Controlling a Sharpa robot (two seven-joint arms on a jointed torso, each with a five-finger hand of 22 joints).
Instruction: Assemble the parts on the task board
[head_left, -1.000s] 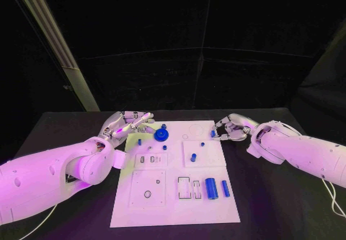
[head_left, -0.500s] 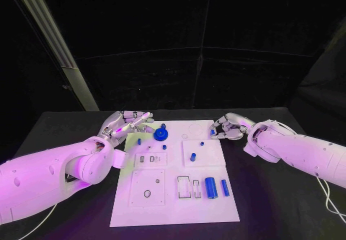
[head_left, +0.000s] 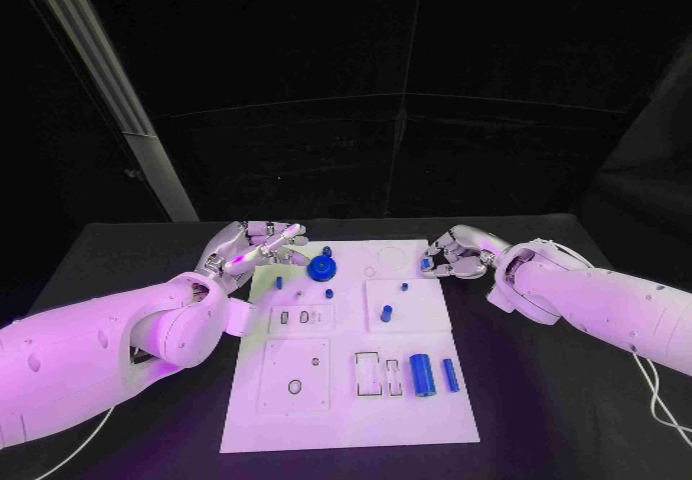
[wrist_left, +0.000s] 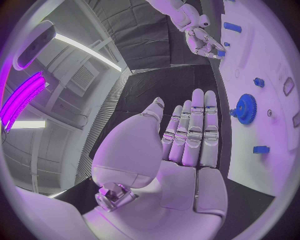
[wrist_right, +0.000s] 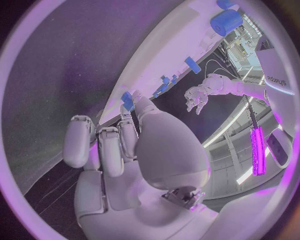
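Since a second ago your right hand (head_left: 459, 255) has slid slightly inward along the far right edge of the task board (head_left: 346, 400), and its arm has drawn in with it; your left hand (head_left: 257, 246) and the parts have not moved. Your right hand pinches a small blue part (head_left: 427, 266) at its fingertips, right at the board's edge at about two o'clock from the board's centre. In the right wrist view that part (wrist_right: 127, 100) sits at the tips of the curled fingers. Your left hand hovers at about eleven o'clock, off the board's far left corner, fingers straight, close together and holding nothing, as the left wrist view shows (wrist_left: 187, 145). The blue gear (head_left: 323, 269) stands on the board near twelve o'clock, just beside your left hand. The large blue cylinder (head_left: 421, 376) and a slimmer blue bar (head_left: 450, 375) lie side by side at about four o'clock. The only readable writing is "sharpa" on your body in the right wrist view.
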